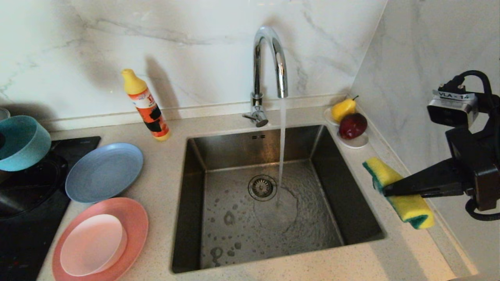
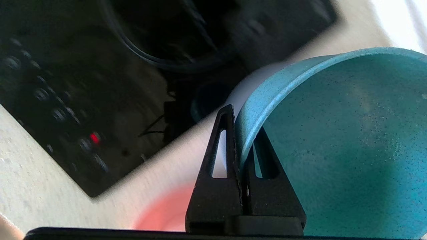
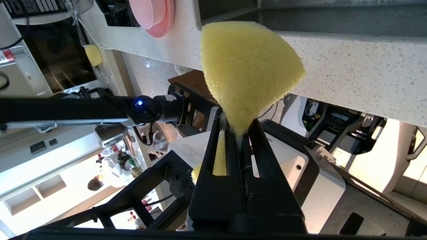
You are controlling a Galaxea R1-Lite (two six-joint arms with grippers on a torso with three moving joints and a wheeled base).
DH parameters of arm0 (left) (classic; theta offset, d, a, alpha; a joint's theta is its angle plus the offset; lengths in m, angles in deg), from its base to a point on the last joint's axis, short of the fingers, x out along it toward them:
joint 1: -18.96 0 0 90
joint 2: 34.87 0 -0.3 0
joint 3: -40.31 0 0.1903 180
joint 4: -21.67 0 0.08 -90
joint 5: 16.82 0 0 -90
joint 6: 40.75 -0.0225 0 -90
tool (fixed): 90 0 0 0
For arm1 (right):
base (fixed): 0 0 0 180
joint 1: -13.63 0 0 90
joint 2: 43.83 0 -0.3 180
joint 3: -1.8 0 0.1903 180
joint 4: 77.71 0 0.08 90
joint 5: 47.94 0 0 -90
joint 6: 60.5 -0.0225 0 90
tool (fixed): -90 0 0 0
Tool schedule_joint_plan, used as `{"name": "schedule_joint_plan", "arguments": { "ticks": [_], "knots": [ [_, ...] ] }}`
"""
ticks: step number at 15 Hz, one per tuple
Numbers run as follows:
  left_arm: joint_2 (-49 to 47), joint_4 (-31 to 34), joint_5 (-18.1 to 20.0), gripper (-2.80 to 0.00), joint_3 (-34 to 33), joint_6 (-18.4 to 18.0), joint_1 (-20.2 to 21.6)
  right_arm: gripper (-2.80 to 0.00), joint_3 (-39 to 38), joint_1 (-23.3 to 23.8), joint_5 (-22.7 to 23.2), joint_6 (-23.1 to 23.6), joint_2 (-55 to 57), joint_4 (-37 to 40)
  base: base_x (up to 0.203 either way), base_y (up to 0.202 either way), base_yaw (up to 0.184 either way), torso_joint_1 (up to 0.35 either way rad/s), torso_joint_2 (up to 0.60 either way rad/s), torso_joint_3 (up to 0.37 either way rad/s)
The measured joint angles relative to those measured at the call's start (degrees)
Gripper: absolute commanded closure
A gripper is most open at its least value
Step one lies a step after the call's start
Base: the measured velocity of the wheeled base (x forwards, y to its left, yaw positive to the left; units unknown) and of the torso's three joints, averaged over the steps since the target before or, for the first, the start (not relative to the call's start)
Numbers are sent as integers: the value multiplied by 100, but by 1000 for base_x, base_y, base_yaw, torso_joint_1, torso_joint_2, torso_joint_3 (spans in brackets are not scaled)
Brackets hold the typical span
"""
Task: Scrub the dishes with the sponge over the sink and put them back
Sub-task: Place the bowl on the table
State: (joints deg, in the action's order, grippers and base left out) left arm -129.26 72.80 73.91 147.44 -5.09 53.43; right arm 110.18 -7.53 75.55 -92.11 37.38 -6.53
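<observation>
White marble wall (image 1: 187, 43) behind, same marble on right; speckled beige counter (image 1: 164, 183); black cooktop (image 1: 23, 218) at left; bright light.

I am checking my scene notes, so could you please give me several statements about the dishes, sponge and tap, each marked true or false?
1. The right gripper is shut on the sponge. True.
2. The tap is off. False: water runs into the sink.
3. The left gripper pinches the teal bowl by its rim. True.
4. The pale bowl sits on the grey-blue plate. False: it sits on the salmon-pink plate.
</observation>
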Motion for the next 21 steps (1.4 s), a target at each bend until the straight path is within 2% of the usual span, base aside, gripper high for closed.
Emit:
{"name": "schedule_joint_plan", "arguments": {
  "ticks": [4, 7, 15, 16, 17, 19, 21],
  "knots": [
    [-891, -522, -19, 0, 14, 34, 581, 0, -30, 9, -2, 0, 17, -2, 0, 0, 0, 0, 0, 0],
    [-1476, -581, -36, 0, 112, 102, 890, 0, -77, 9, -8, 2, 24, -10, 0, 0, 0, 0, 0, 0],
    [-2451, -654, 17, 0, 422, 112, 1067, 0, -99, 30, -11, 28, 28, -2, 0, 0, 0, 0, 0, 0],
    [-2496, -680, 17, -254, 431, 107, 1070, 0, -99, 41, -4, 69, 24, 0, 0, 0, 0, 0, 0, 0],
    [-2523, -685, 19, -280, 469, 106, 1070, 0, -110, 62, -2, 80, 16, 0, 0, 0, 0, 0, 0, 0],
    [-2550, -680, 125, -280, 604, 104, 1067, 0, -148, 101, -3, 104, 7, -1, 0, 0, 0, 0, 0, 0],
    [-2550, -660, 390, -280, 780, 108, 1063, 0, -168, 111, -3, 105, -2, 1, 0, 0, 0, 0, 0, 0]
  ]
}}
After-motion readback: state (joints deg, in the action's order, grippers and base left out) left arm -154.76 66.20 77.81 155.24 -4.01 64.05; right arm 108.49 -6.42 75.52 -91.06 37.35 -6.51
